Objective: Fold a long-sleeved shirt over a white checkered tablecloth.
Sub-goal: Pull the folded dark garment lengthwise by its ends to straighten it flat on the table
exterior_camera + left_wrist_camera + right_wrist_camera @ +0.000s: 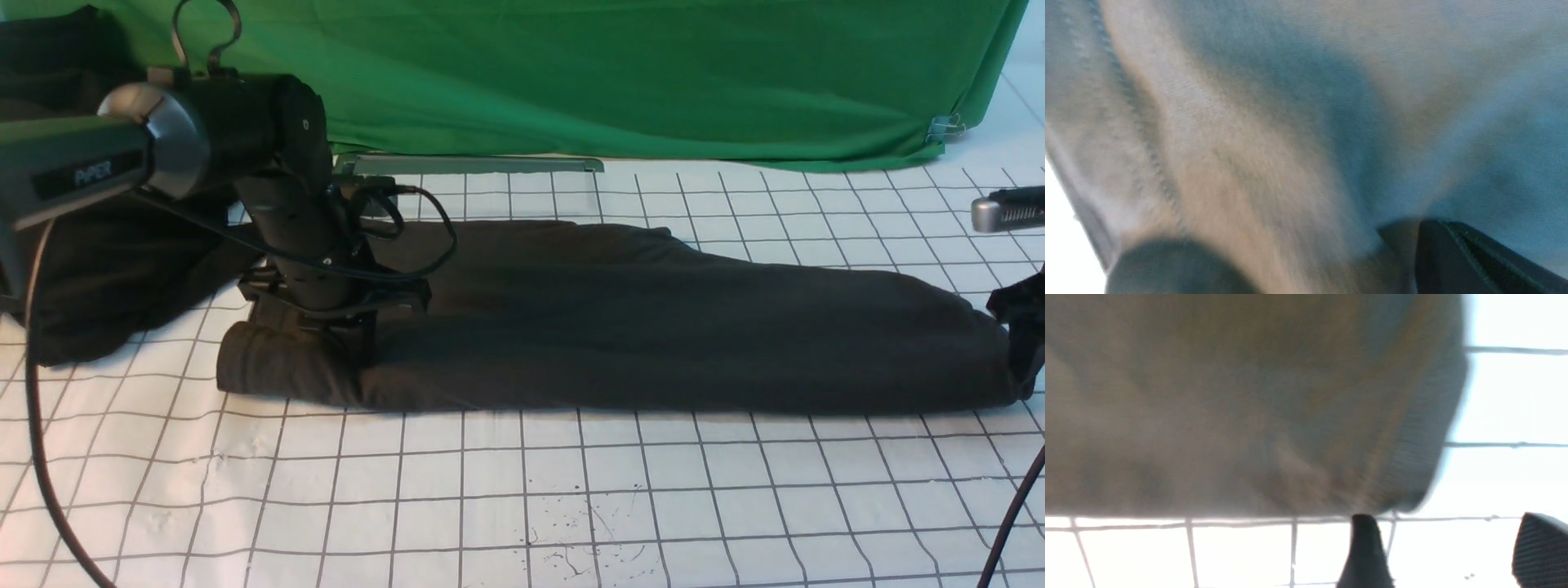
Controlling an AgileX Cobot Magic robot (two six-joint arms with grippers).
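**Status: shirt folded into a long band, left end gripped**

1. I see the checkered tablecloth [522,490] covering the work surface, with a green backdrop cloth [653,73] hanging along its far edge.
2. The shirt [653,327] lies across the middle of the tablecloth, folded into a long band running left to right.
3. A heap of black cloth [106,278] sits at the far left.
4. The left gripper [359,331] presses down on the shirt's left end, jaws closed on a pinch of fabric.
5. The right gripper [1449,551] stands wide, holding nothing, one finger [1365,551] just at the shirt's right end.
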